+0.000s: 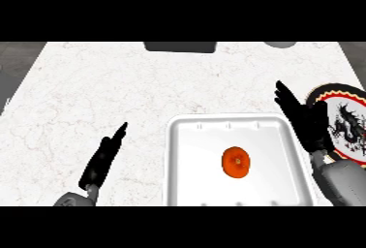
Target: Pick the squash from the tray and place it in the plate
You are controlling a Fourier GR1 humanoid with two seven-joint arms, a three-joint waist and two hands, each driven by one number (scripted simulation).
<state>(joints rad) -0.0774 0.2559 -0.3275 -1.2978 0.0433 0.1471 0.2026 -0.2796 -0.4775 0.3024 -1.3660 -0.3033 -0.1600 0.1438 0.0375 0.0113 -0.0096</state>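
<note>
Orange squash is sitting mid white tray, lower centre, prob. untouched. Right hand is hanging open w/ straight fingers betw. tray and plate at right, ready for reaching. Left hand is resting open, lower left.

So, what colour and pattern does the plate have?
White with a black dragon figure and a black, red and gold rim; the plate shows in the head view.

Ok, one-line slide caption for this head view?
Orange squash in white tray; open right hand between tray and plate, left hand resting.

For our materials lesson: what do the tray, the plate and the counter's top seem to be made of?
Tray: probably white plastic or foam, smooth, with moulded rim. Plate: likely glazed ceramic, with painted dark dragon and red-and-black border. Counter's top: looks like pale marble, faintly veined.
</note>
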